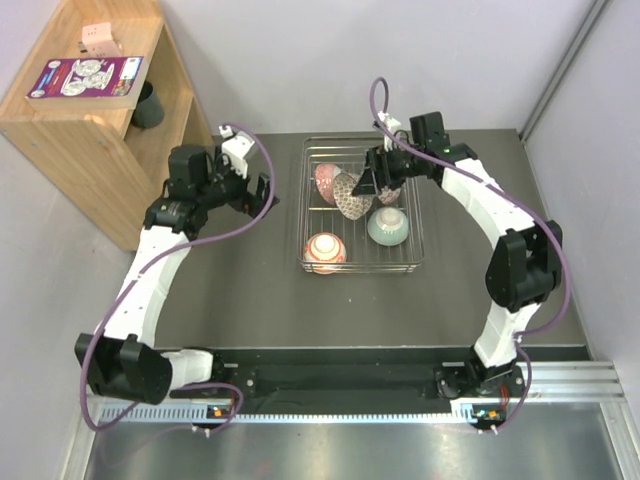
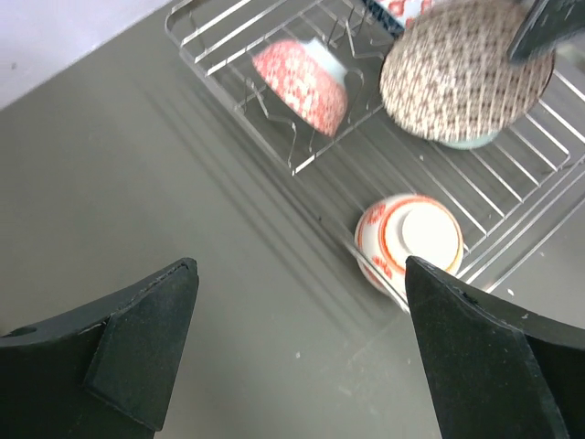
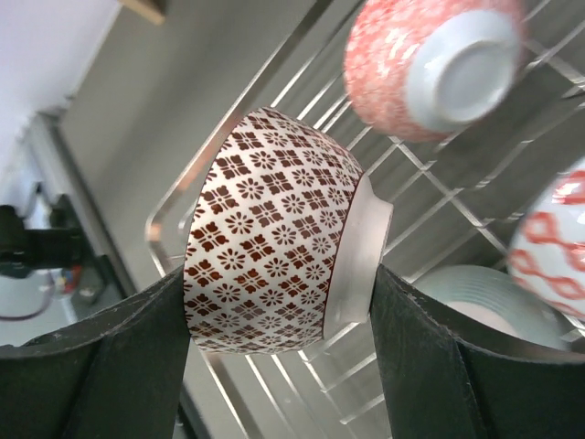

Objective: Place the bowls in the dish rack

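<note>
Grey worktop (image 1: pixel 230 290) stretched beneath a rectangular silver wire dish rack (image 1: pixel 362 269). The right hand (image 3: pixel 279 279) was clenched on a beige-brown mesh-patterned bowl (image 1: pixel 350 195), tipped on edge above the tines, I reckoned so it could slot upright. A red floral bowl (image 2: pixel 302 82) leaned just beside it, crowding that gap. A mint green bowl (image 1: pixel 388 227) and an upturned red-banded bowl (image 2: pixel 411 238) sat nearer. The left hand (image 2: pixel 302 270) hung released, beside the dish rack.

Dark grey table (image 1: pixel 250 300), silver wire dish rack (image 1: pixel 365 266) on it
</note>
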Robot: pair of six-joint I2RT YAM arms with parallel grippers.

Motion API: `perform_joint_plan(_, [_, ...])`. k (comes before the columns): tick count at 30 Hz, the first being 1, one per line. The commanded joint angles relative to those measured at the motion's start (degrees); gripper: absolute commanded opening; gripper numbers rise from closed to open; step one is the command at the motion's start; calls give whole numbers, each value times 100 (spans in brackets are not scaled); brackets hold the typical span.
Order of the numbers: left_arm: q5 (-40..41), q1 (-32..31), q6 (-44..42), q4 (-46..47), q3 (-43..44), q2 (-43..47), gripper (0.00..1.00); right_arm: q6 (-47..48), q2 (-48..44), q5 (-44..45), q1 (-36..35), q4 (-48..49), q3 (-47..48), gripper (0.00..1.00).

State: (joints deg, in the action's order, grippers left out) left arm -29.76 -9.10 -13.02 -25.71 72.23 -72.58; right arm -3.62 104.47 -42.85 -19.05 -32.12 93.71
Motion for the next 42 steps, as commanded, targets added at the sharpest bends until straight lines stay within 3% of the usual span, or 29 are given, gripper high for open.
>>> perform_joint_plan(1, [-22,146,-26,-179,-296,472,99,905,-445,873,6,-593,604,0])
perform_joint_plan(7, [259,207,-87,-618,-420,648,99,1643,-304,1795,-143,-1191,886,0])
perform_joint_plan(25, [700,462,-193,-1287,-929,1131,99,2884,232,4986,-1627,-998,842,0])
perform_joint_plan(42, [480,752,-184,-1296,-1088,1439,99,3639,1172,6806,-2586,-374,833,0])
